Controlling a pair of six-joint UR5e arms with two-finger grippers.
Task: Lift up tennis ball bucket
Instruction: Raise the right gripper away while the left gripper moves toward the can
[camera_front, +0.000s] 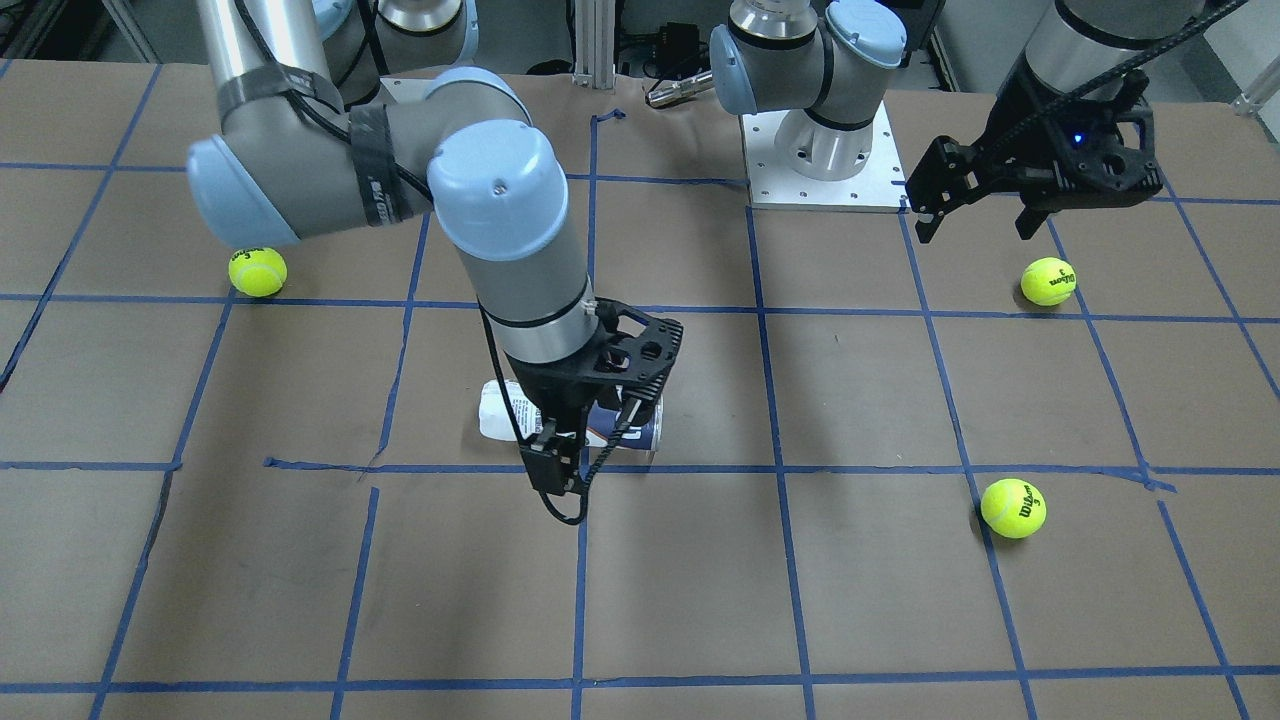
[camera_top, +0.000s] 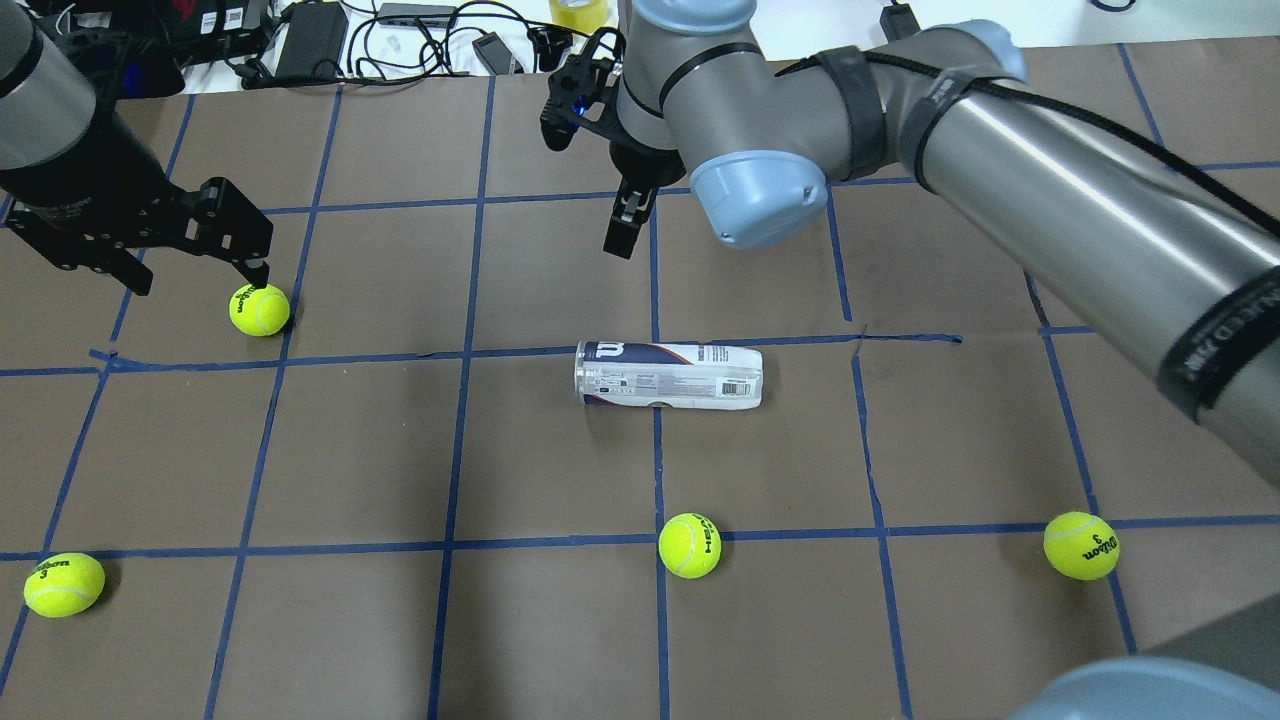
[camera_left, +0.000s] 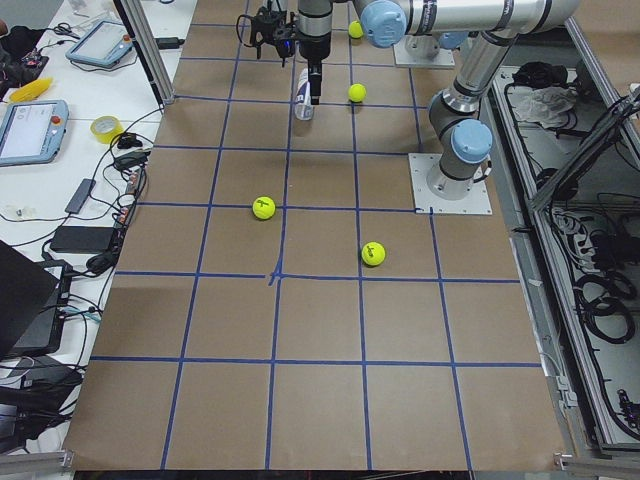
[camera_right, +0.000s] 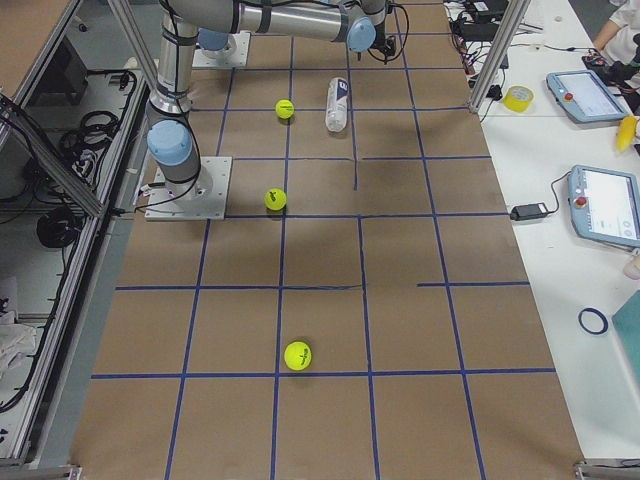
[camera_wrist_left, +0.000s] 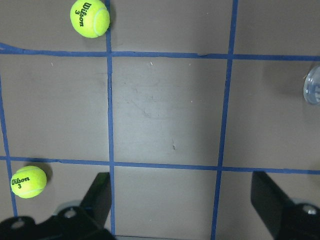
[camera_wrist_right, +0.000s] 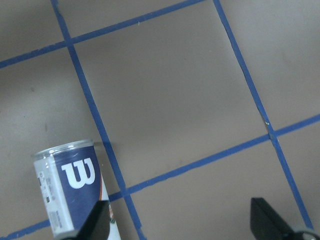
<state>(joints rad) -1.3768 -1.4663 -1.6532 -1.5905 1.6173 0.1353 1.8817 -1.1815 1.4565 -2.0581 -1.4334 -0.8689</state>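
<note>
The tennis ball bucket (camera_top: 668, 375) is a clear tube with a white and navy label. It lies on its side in the middle of the table and shows in the front view (camera_front: 500, 410) behind my right wrist. My right gripper (camera_front: 598, 440) is open and empty, hovering above the tube. In the right wrist view (camera_wrist_right: 182, 220) the tube's navy "W" end (camera_wrist_right: 75, 192) sits at the lower left beside one finger (camera_wrist_right: 97, 222). My left gripper (camera_top: 195, 278) is open and empty, away at the table's left side. The left wrist view (camera_wrist_left: 185, 200) shows two tennis balls and the tube's end (camera_wrist_left: 312, 85).
Several yellow-green tennis balls lie around: one by my left gripper (camera_top: 259, 309), one in front of the tube (camera_top: 689, 545), one front left (camera_top: 64, 584), one front right (camera_top: 1081, 545). Cables and devices (camera_top: 400, 30) line the far edge. The left arm's base plate (camera_front: 820, 190) is bolted to the table.
</note>
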